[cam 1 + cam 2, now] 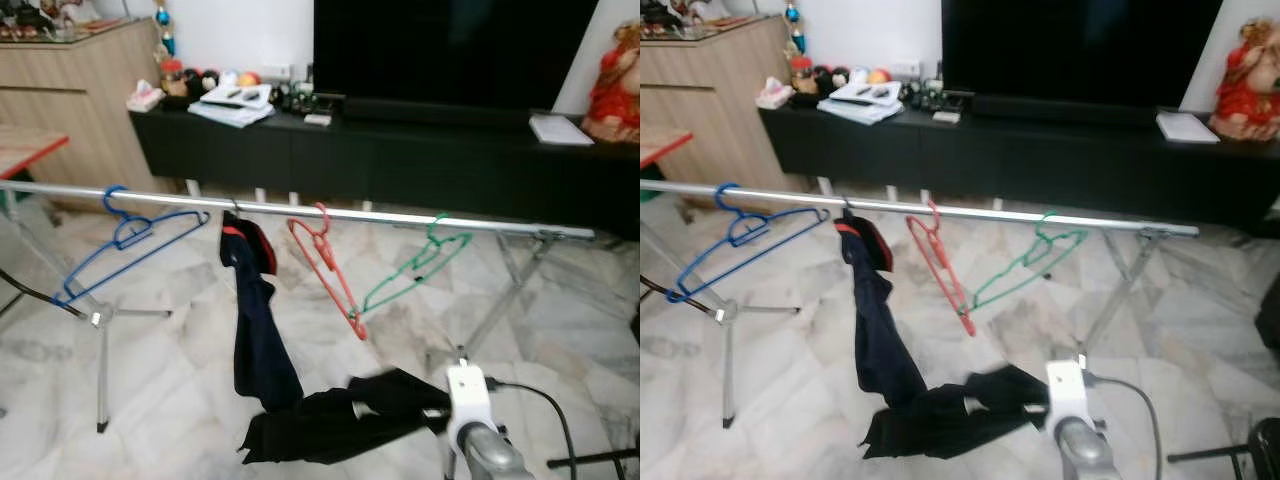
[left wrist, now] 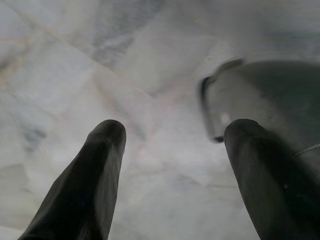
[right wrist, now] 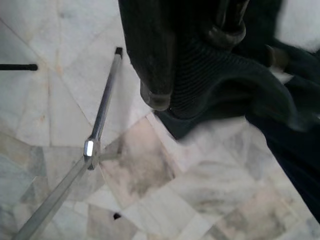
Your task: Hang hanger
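Note:
A silver rail (image 1: 380, 214) of a drying rack crosses in front of me. On it hang a blue hanger (image 1: 130, 245), a red hanger (image 1: 325, 265) and a green hanger (image 1: 415, 270), all bare. Between blue and red, a dark navy garment (image 1: 258, 330) with red trim hangs from a small hook on the rail. Below it, a separate black cloth stretches right to my right arm (image 1: 468, 400). In the right wrist view my right gripper (image 3: 195, 65) is shut on that dark fabric. My left gripper (image 2: 170, 135) is open over the marble floor, holding nothing.
The rack's metal legs (image 1: 100, 350) spread on the marble floor, one strut (image 3: 102, 115) just below my right gripper. Behind the rail stand a black TV console (image 1: 400, 150) with clutter and a wooden cabinet (image 1: 80, 90). A black cable (image 1: 545, 400) runs beside my right arm.

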Available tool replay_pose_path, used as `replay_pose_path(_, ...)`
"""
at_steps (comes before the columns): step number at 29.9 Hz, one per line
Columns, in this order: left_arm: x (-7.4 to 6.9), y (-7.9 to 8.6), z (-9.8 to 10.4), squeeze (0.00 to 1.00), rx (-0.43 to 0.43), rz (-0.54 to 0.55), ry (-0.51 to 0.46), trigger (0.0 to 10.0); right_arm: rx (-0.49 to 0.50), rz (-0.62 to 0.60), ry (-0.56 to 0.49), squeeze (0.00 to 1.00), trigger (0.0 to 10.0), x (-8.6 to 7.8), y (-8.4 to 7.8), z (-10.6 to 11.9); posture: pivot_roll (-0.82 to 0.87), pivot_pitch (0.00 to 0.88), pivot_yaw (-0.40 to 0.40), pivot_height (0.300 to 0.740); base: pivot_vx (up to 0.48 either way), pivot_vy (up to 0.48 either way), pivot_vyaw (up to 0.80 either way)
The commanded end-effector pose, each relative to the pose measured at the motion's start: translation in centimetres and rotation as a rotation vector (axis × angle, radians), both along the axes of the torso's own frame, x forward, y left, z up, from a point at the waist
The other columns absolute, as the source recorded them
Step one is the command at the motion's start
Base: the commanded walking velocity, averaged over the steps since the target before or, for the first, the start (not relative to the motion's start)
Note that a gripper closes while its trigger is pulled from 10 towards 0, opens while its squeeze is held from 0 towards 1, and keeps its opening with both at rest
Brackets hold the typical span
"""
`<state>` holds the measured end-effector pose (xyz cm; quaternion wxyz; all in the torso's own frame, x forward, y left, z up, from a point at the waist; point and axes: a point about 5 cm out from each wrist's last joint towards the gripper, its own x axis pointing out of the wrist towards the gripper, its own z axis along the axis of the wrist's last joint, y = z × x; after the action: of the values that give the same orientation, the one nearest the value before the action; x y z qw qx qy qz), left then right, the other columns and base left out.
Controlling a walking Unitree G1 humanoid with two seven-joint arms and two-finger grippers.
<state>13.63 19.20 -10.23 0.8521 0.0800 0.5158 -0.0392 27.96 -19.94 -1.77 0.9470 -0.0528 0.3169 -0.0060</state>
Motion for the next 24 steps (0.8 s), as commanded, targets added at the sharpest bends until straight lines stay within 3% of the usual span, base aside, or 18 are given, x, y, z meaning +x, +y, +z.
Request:
replay_pose_path(1,-0.3,-0.2,-0.1,0.0,-0.013,-0.004,0.008,10.0,0.018,0.007,-0.035,0.0,10.0,1.2,0.9,0.9,0.01,0.022,0.02,0.74,0.0,0.27,0.0)
replay_pose_path(10,-0.2,-0.2,-0.1,0.0,-0.012,-0.004,0.007,10.0,0.016,0.027,-0.046,0.0,10.0,2.5,2.5,1.9,0.01,0.02,0.022,0.74,0.0,0.27,0.0)
replay_pose_path(13,-0.2,-0.2,-0.1,0.0,-0.013,-0.004,0.007,10.0,0.015,0.029,-0.062,0.0,10.0,3.6,2.7,3.0,0.01,0.019,0.022,0.74,0.0,0.27,0.0)
replay_pose_path(24,-0.2,-0.2,-0.1,0.0,-0.017,0.002,0.006,10.0,0.017,0.021,-0.061,0.0,10.0,3.3,2.3,2.6,0.01,0.022,0.02,0.74,0.0,0.271,0.0)
